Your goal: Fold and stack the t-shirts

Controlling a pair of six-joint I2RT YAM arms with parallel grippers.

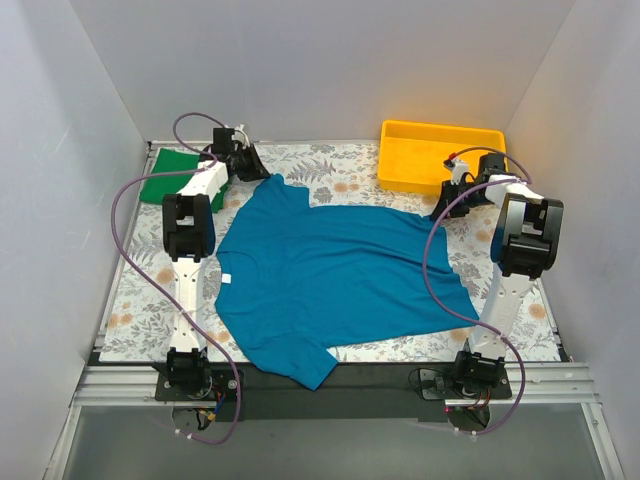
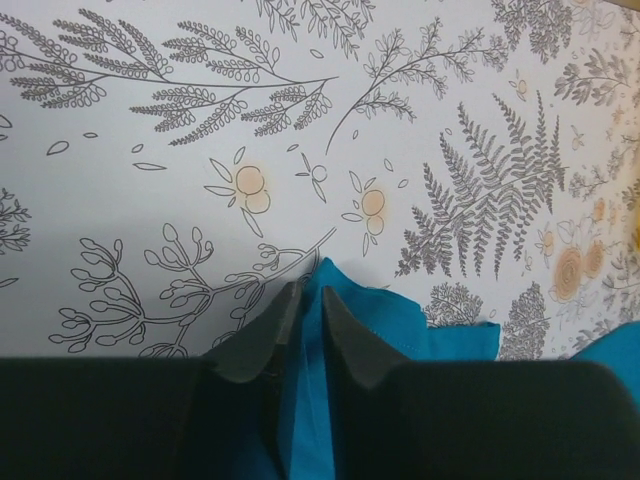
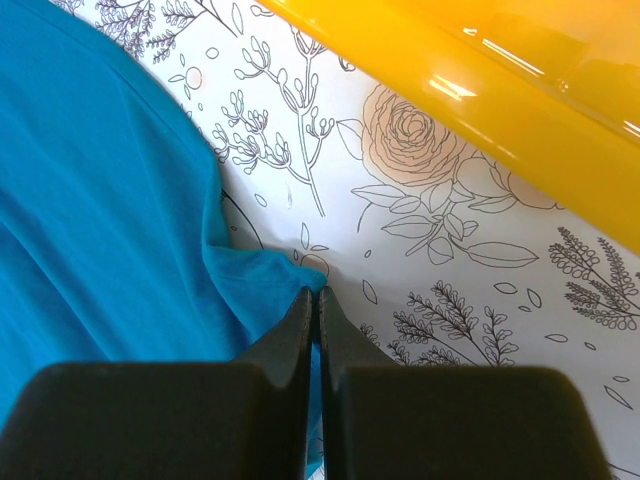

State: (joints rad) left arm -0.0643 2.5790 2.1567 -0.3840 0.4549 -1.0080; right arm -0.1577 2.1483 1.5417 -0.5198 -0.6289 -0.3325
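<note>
The teal-blue t-shirt (image 1: pixel 330 275) lies spread over the middle of the floral table cover. My left gripper (image 1: pixel 252 168) is shut on its far left sleeve corner; in the left wrist view teal cloth (image 2: pixel 308 400) runs between the fingers, gripper (image 2: pixel 310 292). My right gripper (image 1: pixel 441 208) is shut on the shirt's far right corner; the right wrist view shows cloth (image 3: pixel 100 230) pinched at the tips, gripper (image 3: pixel 316 295). The bright green t-shirt (image 1: pixel 172 175) lies folded at the far left, behind my left arm.
A yellow plastic tray (image 1: pixel 438 155) stands at the far right, just behind my right gripper, and its wall shows in the right wrist view (image 3: pixel 480 90). White walls close in the table on three sides. The shirt's near sleeve hangs over the front edge (image 1: pixel 305 370).
</note>
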